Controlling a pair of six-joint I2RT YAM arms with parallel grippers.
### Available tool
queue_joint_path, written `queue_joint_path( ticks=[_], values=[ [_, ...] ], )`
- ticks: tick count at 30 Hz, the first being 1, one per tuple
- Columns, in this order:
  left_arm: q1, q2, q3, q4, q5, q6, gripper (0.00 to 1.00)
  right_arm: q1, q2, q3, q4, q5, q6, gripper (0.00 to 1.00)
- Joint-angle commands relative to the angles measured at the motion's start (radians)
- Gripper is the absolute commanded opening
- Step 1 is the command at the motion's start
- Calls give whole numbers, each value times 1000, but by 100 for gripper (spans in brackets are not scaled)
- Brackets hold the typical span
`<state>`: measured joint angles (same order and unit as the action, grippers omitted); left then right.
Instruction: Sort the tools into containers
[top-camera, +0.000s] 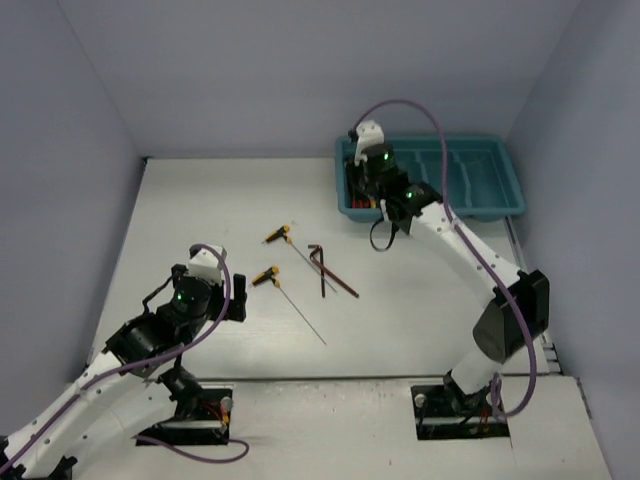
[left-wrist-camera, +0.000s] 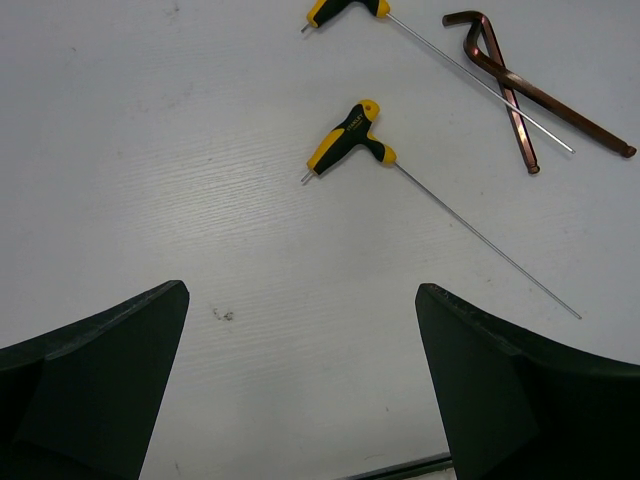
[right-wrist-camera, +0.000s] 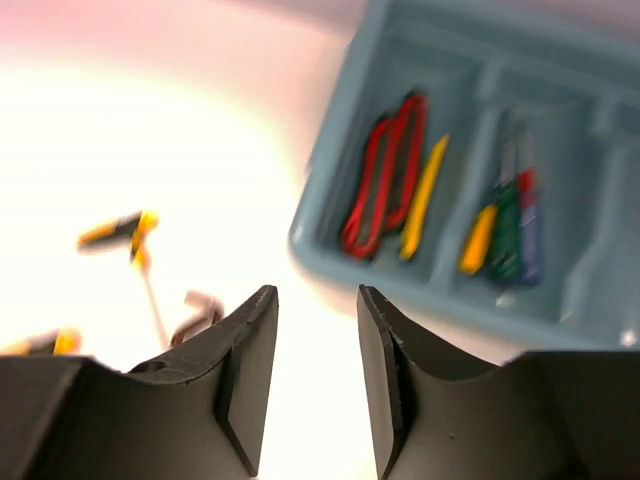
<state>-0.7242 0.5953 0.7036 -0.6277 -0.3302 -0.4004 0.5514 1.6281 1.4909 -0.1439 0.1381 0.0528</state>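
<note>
Pointing near-right lies the nearer T-handle (left-wrist-camera: 350, 140); left fingers (left-wrist-camera: 90, 390) wide, right fingers (right-wrist-camera: 240, 370) narrowly apart.

Two T-handles (left-wrist-camera: 350, 140) and two hex keys (left-wrist-camera: 518, 120) are counted on the table (top-camera: 200, 200). In the one four-compartment tray (top-camera: 490, 212), one pair of pliers (right-wrist-camera: 392, 175) and, though blurred, four screwdrivers (right-wrist-camera: 424, 195) are made out.

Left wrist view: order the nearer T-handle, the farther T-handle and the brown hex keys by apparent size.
Largest, too alike to rank: nearer T-handle and farther T-handle, cropped at the top edge.
Smallest: brown hex keys.
</note>
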Motion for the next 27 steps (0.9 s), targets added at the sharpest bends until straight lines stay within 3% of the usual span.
queue_joint_path(
  ticks=[1, 12, 27],
  values=[
    [6, 6, 39, 33, -2, -3, 97, 28, 2, -140, -12, -84, 29, 33],
    [6, 11, 39, 33, 17, -6, 97, 108, 97, -351, 27, -186, 45, 34],
    [6, 9, 39, 31, 14, -5, 98, 134, 223, -347, 71, -235, 32, 33]
  ],
)
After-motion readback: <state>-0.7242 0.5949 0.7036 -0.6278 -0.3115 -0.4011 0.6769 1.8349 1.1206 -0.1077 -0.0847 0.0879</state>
